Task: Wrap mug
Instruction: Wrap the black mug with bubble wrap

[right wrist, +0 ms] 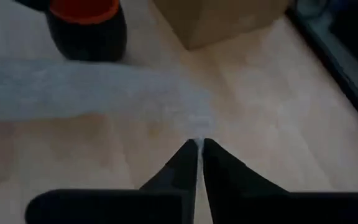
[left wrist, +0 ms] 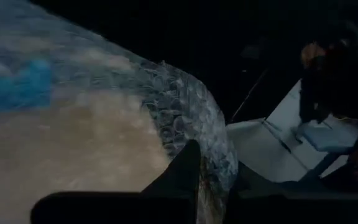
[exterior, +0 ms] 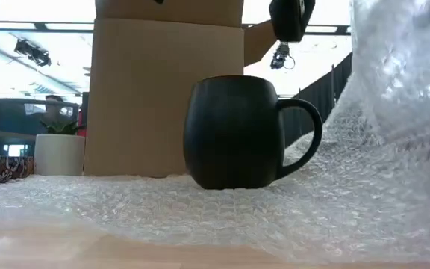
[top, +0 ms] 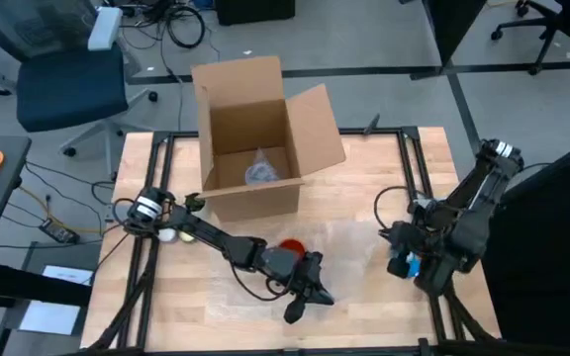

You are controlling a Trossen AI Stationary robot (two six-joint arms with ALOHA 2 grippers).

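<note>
The left pincer (top: 303, 302) was pinched tight on the bubble wrap (exterior: 394, 104), lifting its edge. The mug (top: 290, 246) stood upright on the wrap, just behind this pincer, in front of the box (top: 255, 148). The right pincer (right wrist: 199, 144), far off on the surface (top: 364, 316), pinched another corner of the wrap.

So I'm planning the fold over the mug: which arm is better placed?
Probably the left: its gripper is beside the mug, already pinching the bubble wrap. The right gripper pinches a corner farther off.
</note>
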